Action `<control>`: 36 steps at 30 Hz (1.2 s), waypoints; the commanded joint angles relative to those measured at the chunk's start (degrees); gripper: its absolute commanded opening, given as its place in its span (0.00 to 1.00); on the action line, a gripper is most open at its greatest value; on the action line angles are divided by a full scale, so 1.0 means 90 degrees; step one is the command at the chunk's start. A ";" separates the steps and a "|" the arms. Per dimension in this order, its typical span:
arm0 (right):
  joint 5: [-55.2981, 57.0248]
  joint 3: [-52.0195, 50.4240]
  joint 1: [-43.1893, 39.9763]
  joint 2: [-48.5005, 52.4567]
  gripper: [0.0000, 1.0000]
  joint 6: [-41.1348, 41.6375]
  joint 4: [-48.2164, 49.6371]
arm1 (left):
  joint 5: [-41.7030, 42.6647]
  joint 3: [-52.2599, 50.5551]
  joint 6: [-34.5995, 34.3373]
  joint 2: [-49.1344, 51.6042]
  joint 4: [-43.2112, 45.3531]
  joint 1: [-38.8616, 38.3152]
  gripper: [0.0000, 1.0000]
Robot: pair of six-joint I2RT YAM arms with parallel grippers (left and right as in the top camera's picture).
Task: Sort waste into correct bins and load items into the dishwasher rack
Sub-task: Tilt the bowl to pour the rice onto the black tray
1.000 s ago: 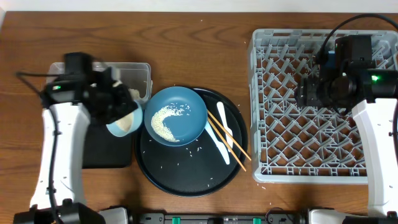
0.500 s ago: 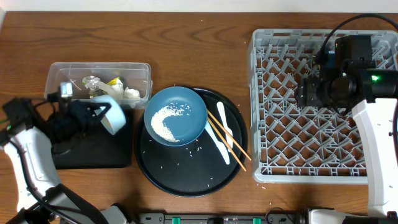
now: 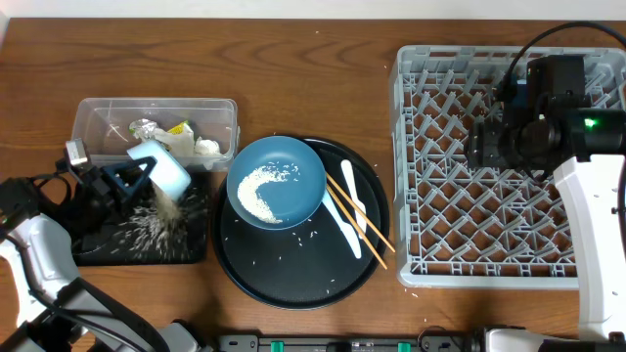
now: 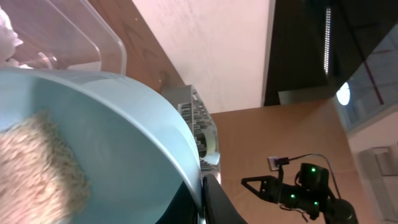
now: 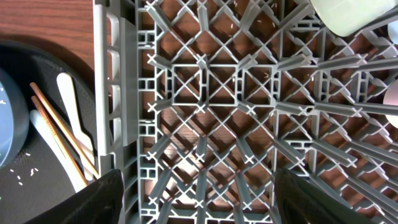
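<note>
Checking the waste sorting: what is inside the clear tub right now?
The clear tub holds a silvery wrapper scrap, a yellow-green packet and white tissue. The tilted pale bowl hides part of its front edge.

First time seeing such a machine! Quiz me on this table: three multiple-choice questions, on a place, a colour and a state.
1. Where do the chopsticks lie? A in the rack; B on the round black tray; C in the tub.
2. What colour is the big bowl on that tray? A dark blue; B red; C white.
3. The pale bowl in the left tool is: A upright; B upside down; C tipped, spilling rice onto the shallow black tray.
Answers: B, they lie there beside the bowl; A, its rim shows blue; C, grains scatter beneath it.
</note>
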 commanded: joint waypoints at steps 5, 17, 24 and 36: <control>0.0068 0.0005 -0.0024 -0.0044 0.75 0.0039 -0.0015 | 0.0333 -0.0015 0.0136 0.0066 0.0015 0.0034 0.06; 0.0066 0.0005 -0.0024 -0.0044 0.75 0.0036 -0.0015 | 0.0333 -0.0015 0.0138 0.0066 0.0015 0.0034 0.06; 0.0068 0.0005 -0.0024 -0.0044 0.75 0.0039 -0.0012 | 0.0333 -0.0015 0.0138 0.0066 0.0036 0.0034 0.06; 0.0068 0.0005 -0.0024 -0.0044 0.75 0.0039 -0.0012 | -0.0488 -0.0015 -0.0053 0.0066 0.0029 0.0034 0.06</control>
